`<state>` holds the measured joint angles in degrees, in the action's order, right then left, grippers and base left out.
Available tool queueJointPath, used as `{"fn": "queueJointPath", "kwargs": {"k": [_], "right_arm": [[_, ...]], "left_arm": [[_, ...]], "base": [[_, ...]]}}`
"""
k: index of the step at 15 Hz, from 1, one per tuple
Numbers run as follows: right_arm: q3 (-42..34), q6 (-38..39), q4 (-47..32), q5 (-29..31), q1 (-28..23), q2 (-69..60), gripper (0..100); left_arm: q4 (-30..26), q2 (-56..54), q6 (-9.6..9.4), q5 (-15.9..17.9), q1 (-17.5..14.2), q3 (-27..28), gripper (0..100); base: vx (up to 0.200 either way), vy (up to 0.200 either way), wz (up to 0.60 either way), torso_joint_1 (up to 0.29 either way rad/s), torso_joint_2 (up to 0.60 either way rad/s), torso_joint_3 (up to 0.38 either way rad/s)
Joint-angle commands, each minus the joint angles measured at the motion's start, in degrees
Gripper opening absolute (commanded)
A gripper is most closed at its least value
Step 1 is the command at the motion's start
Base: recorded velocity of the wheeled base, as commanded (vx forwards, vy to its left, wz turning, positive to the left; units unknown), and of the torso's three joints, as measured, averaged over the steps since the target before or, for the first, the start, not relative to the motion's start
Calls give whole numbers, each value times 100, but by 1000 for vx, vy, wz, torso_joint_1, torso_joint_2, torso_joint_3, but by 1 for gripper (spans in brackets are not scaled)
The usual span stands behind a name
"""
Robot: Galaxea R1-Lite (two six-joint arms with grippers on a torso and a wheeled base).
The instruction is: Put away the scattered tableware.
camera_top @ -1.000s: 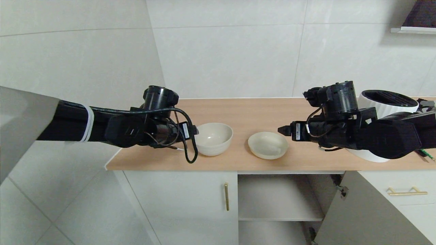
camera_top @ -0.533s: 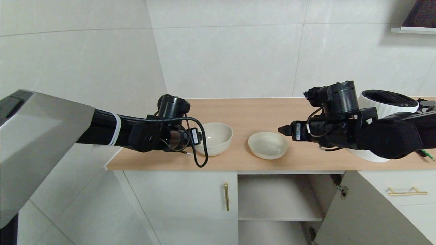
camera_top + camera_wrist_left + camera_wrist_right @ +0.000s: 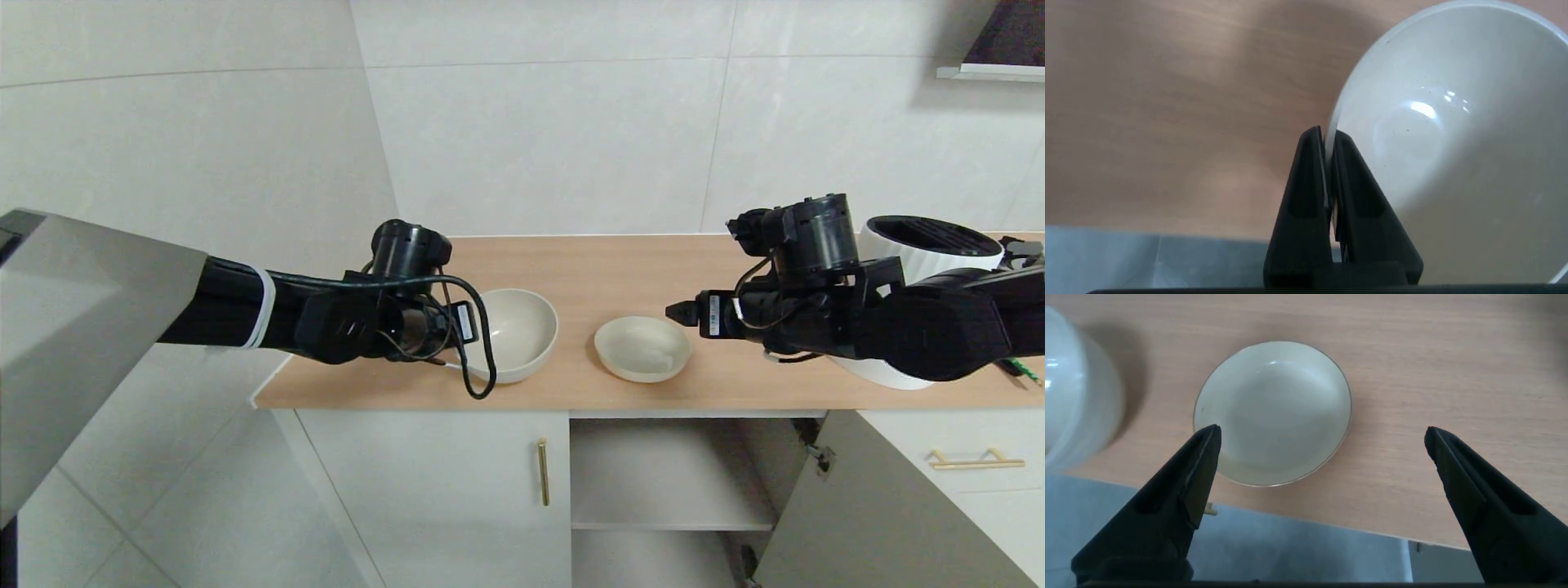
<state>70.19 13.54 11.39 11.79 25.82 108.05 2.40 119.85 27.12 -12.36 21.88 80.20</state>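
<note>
1. The left gripper has its fingers pinched together on the rim of the deep bowl, just left of the shallow dish
2. The right gripper hangs over that dish, fingers spread wide, touching nothing
3. The wooden counter carries the dish, with an open cupboard shelf below it

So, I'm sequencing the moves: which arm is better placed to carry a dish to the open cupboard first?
Left, probably. The left gripper is clamped on the rim of the deep bowl, while the right gripper hangs open near the shallow dish, holding nothing.
</note>
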Motion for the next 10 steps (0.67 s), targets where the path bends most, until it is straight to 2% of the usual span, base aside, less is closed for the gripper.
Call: {"fn": "queueJointPath", "kwargs": {"k": [1, 10], "right_arm": [[29, -1, -5, 8, 2, 147, 100], [654, 254, -172, 465, -42, 1368, 100]], "left_arm": [[6, -348, -5, 14, 0, -224, 0], [24, -1086, -5, 32, 211, -637, 0]], "base": [[0, 0, 0, 0, 0, 0], [0, 0, 0, 0, 0, 0]]}}
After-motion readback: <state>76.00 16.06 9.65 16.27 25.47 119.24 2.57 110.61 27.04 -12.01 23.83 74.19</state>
